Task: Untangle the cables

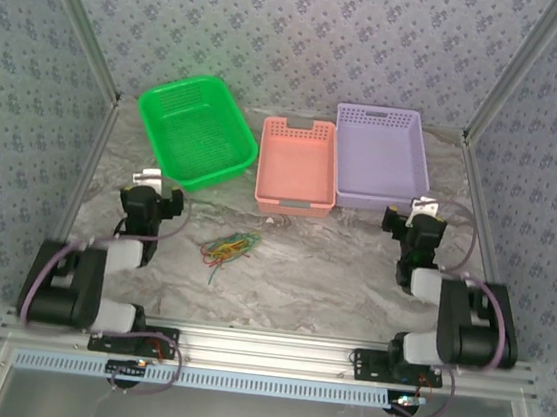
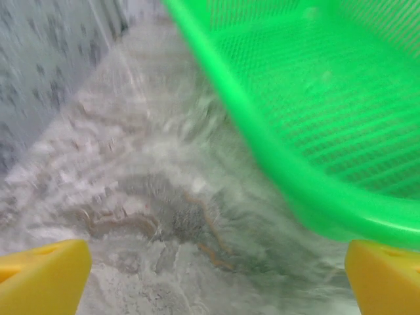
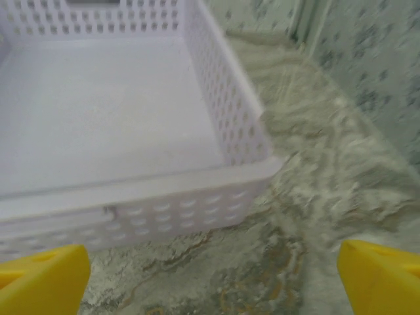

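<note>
Item: cables [image 1: 231, 247], one small tangled bundle of red, orange, yellow, green and blue strands.
Location: on the surface [image 1: 331, 275], near-centre, between the two arms and closer to the left one; near of the pink basket [image 1: 297, 165] and apart from it.
Handling (judged): light, thin and limp, not fragile. Strands should slide over one another, and the whole bundle may drag along if one strand is pulled.
Hold points (judged): loops and loose ends at the bundle's rim, such as the tail trailing from its near-left side. A low pinch against the surface is needed, one arm pinning while the other draws.
Left gripper [image 2: 215, 279]: jaws wide apart with nothing between them, just beside the near edge of the green basket [image 1: 195, 129].
Right gripper [image 3: 213, 279]: jaws wide apart and unloaded, facing the near-right corner of the purple basket [image 1: 379, 158].
Edges: three baskets along the far side, walls left and right, rail at the near edge.
Open room: bare surface all round the bundle, widest to its right.
</note>
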Controlling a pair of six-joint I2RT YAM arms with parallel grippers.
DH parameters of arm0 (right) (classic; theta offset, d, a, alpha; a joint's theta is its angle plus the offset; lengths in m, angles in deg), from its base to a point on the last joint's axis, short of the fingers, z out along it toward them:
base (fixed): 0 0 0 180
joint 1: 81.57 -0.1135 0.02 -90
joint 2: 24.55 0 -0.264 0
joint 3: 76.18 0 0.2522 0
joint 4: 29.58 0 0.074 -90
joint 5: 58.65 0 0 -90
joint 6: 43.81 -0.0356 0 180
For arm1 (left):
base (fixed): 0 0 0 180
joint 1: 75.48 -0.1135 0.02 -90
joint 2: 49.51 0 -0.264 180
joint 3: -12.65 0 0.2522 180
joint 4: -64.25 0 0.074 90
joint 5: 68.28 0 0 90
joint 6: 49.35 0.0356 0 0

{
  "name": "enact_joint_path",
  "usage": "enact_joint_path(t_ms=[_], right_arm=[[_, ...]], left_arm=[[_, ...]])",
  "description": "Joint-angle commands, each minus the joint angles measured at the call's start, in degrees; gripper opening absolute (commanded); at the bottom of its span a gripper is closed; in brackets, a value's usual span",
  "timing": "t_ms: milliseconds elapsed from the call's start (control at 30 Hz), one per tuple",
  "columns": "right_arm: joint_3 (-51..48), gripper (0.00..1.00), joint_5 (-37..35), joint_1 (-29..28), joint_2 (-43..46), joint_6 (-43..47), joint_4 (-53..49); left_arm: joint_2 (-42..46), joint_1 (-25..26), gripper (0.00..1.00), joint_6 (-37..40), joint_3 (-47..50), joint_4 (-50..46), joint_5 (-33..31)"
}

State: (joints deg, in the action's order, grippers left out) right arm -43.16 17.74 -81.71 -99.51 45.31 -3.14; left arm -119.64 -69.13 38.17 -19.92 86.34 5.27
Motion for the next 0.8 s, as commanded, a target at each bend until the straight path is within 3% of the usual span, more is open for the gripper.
enact_joint_path(t_ms=[0,67,133,167,233,300,333,367,433,500,600,767], right_arm=[[1.29,0.99,-7.48,-1.46,15.09,-3.5,-13.79],[5.26,0.99,-9.17,-3.49,28.2,-6.16,-27.23],[11.73,0.99,-6.18,-3.83,38.02,-13.15,-38.85],[15.29,0.99,-4.27,-3.64,40.6,-19.95,-46.64],[20.2,0.99,-1.57,-3.33,43.28,-36.37,-59.19],[22.49,0.99,17.75,-2.55,43.04,-31.64,-58.01],[24.68,0.98,21.98,-3.45,41.47,-32.34,-59.89],[27.68,0.94,22.24,-5.77,39.28,-34.13,-65.09],[31.72,0.86,21.2,-12.89,35.07,-34.08,-71.65],[33.79,0.85,16.28,-23.25,32.53,-32.58,-74.34],[33.21,0.89,10.66,-36.24,30.97,-32.37,-72.97],[31.92,0.9,6.15,-47.29,27.65,-33.78,-71.02]], left_arm=[[21.03,4.18,0.99,-1.9,-3.86,-15.79,-8.43],[31.47,5.85,0.99,-5.58,-8.41,-25.07,-11.6],[35.72,5.34,0.99,-18.91,-15.9,-38.72,-15.85],[36.19,4.58,0.99,-27.43,-21.02,-49.59,-15.09],[34.62,3.21,0.99,-31.49,-24.23,-53.75,-9.26],[27.82,-1.59,0.99,-34.09,-29.53,-58.42,2.04],[23.01,-3.76,0.99,-35.08,-32.9,-61.43,7.09],[16.87,-5.18,0.96,-35.77,-36.96,-65.42,10.85],[4.44,-5.93,0.95,-35.8,-45.65,-75.23,12.41],[-6.57,-6.13,0.97,-34.48,-52.4,-81.21,13.61],[-15.03,-6.22,0.99,-32.67,-55.64,-78.56,16.23],[-25.04,-6.32,0.97,-29.56,-58.81,-73.29,17.27]])
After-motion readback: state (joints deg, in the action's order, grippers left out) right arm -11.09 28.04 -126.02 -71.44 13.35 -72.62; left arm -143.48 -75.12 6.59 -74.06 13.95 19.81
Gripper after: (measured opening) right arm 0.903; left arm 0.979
